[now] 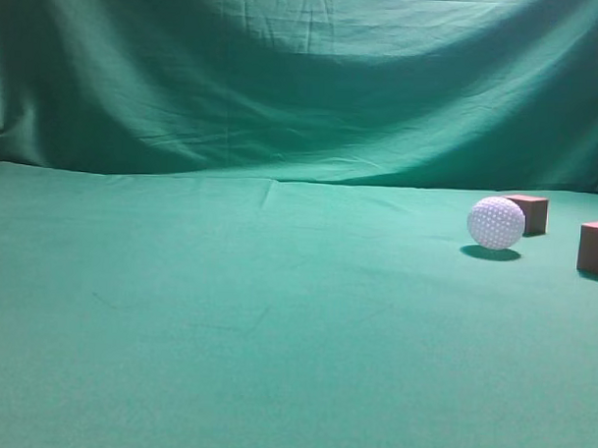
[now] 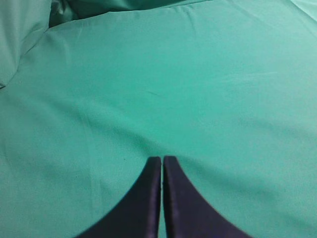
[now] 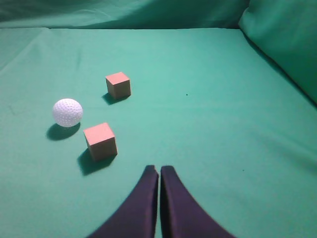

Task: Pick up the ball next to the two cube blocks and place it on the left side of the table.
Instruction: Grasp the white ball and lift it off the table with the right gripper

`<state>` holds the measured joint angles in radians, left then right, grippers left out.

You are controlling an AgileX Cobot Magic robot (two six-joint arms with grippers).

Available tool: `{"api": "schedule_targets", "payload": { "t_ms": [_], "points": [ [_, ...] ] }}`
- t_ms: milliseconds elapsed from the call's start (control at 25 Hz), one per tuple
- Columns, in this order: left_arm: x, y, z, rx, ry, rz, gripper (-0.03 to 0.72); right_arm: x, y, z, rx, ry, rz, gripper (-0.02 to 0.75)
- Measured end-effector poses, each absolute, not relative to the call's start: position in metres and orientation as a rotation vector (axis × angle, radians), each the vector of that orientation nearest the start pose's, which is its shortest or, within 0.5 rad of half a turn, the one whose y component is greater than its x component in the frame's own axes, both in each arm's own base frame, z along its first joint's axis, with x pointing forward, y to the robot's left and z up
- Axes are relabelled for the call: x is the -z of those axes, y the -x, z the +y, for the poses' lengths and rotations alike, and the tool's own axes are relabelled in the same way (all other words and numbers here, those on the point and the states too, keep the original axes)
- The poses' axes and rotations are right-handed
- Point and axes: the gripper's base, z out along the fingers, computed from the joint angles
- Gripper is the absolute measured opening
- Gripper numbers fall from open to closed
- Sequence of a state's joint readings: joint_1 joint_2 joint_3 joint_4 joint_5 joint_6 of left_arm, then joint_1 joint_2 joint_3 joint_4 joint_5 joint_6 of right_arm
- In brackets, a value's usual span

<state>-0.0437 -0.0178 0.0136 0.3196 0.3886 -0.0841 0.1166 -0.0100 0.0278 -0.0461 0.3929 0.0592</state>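
The white dimpled ball (image 1: 496, 222) rests on the green table (image 1: 227, 310) at the right, just in front of one brownish-red cube (image 1: 530, 212); the second cube (image 1: 596, 246) sits at the right edge. In the right wrist view the ball (image 3: 67, 112) lies left of both cubes, the near cube (image 3: 101, 141) and the far cube (image 3: 118, 85). My right gripper (image 3: 159, 168) is shut and empty, hovering to the right of the near cube. My left gripper (image 2: 162, 158) is shut and empty over bare cloth. Neither gripper shows in the exterior view.
A draped green backdrop (image 1: 304, 77) rises behind the table. Folded cloth rises at the right of the right wrist view (image 3: 282, 39) and at the upper left of the left wrist view (image 2: 20, 29).
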Motion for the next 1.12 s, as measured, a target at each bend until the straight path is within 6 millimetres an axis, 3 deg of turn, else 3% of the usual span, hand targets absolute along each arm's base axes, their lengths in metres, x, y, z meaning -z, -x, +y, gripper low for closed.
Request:
{"api": "schedule_targets", "payload": {
  "t_ms": [840, 960, 1120],
  "points": [
    [-0.176, -0.052, 0.009, -0.228, -0.155, 1.848, 0.0, -0.17, -0.052, 0.004, -0.063, 0.09, 1.887, 0.0],
    [-0.176, -0.052, 0.009, -0.228, -0.155, 1.848, 0.0, -0.179, -0.055, 0.006, -0.107, 0.058, 1.779, 0.0],
    [-0.176, -0.052, 0.009, -0.228, -0.155, 1.848, 0.0, -0.214, -0.055, 0.006, -0.258, -0.061, 1.396, 0.0]
  ]
}}
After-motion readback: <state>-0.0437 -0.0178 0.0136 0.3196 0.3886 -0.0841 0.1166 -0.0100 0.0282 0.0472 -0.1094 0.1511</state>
